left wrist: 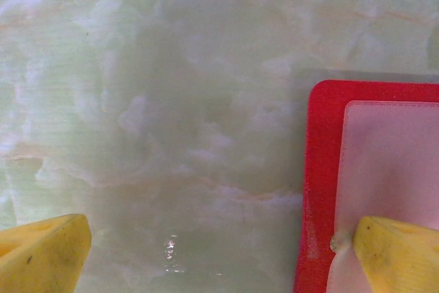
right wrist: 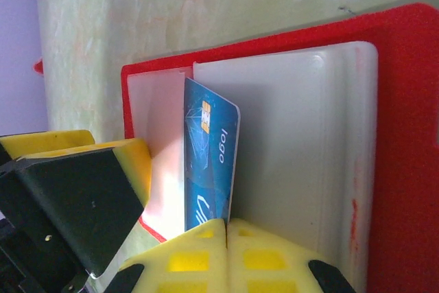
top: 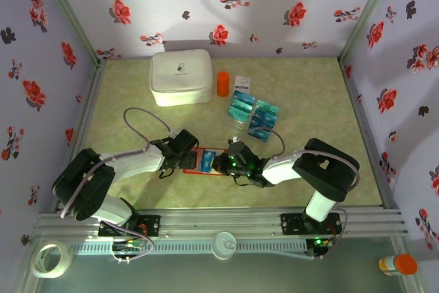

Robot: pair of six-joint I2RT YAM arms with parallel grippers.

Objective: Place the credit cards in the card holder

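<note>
The red card holder (top: pixel 194 163) lies open on the table between my two grippers, its pale clear pockets (right wrist: pixel 302 142) facing up. My right gripper (right wrist: pixel 226 228) is shut on a blue credit card (right wrist: pixel 209 162), which lies slanted, face up, with its far edge at the mouth of a pocket. My left gripper (left wrist: pixel 219 259) is open; one yellow fingertip (left wrist: pixel 398 255) rests on the holder's clear pocket (left wrist: pixel 391 162), the other fingertip (left wrist: pixel 41 252) is over bare table. Several more teal and blue credit cards (top: pixel 254 111) lie spread behind the holder.
A large white zip case (top: pixel 180 77), an orange cylinder (top: pixel 223 84) and a small white packet (top: pixel 242 81) stand at the back. Floral walls close three sides. A tape roll (top: pixel 51 259) and an orange-capped bottle (top: pixel 398 264) lie beyond the front rail.
</note>
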